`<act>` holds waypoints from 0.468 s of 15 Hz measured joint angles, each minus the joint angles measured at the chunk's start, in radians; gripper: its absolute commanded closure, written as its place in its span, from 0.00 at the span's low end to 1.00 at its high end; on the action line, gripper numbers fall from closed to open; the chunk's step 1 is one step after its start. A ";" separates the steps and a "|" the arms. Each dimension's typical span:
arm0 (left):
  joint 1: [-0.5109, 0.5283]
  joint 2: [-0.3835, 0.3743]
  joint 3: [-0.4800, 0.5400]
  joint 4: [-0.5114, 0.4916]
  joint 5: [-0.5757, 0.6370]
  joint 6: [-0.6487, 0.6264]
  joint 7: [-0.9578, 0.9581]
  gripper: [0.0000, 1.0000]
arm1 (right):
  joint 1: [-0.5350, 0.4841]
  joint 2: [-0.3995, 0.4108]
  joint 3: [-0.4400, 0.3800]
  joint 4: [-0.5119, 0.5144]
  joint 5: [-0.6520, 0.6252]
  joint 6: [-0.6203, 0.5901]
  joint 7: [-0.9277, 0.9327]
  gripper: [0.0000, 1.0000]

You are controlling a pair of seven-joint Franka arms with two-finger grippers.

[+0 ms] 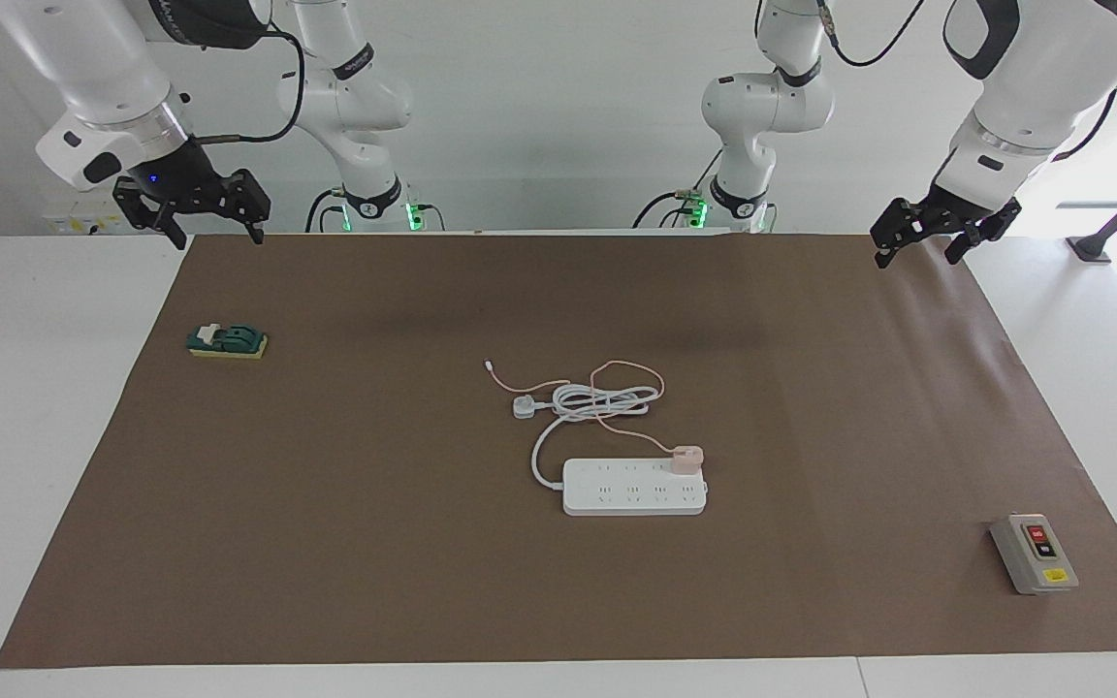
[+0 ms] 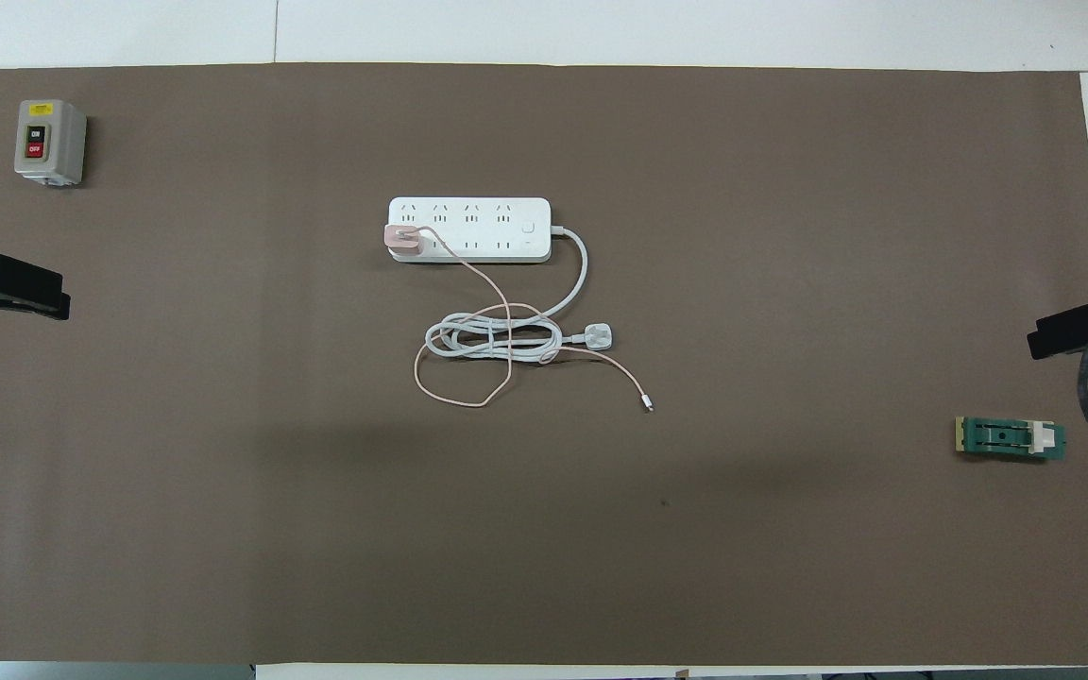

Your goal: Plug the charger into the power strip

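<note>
Facing view: strip lies flat mid-mat, long side across the table. Charger sits on the strip's top at the corner toward the left arm's end, on the row nearer the robots; looks seated in a socket, though how deep I cannot tell. Its thin pink cable loops toward the robots over the coiled white cord, with the tiny connector lying on the mat past the coil. White plug lies beside the coil, toward the right arm's end. Left gripper hangs raised over the mat's left end, fingers apart, holding nothing. Right gripper is raised over the opposite end, fingers apart, empty. Both arms wait. Green block sits on the mat under the right arm's side. Grey switch box sits far from the robots at the left arm's end.

Overhead view: strip mid-mat, charger on its corner toward the left arm's end. Cable loops nearer the robots. Left gripper and right gripper show only at the frame edges, well apart from the strip. Switch box and green block lie near opposite ends.
</note>
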 measured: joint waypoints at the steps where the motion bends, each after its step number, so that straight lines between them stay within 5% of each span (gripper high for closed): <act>1: 0.000 0.000 0.000 -0.001 0.000 0.005 0.002 0.00 | 0.000 0.000 0.000 0.000 0.000 0.000 0.000 0.00; 7: 0.000 -0.001 0.000 -0.002 -0.023 0.020 0.003 0.00 | 0.000 0.000 0.000 0.000 0.000 0.000 0.000 0.00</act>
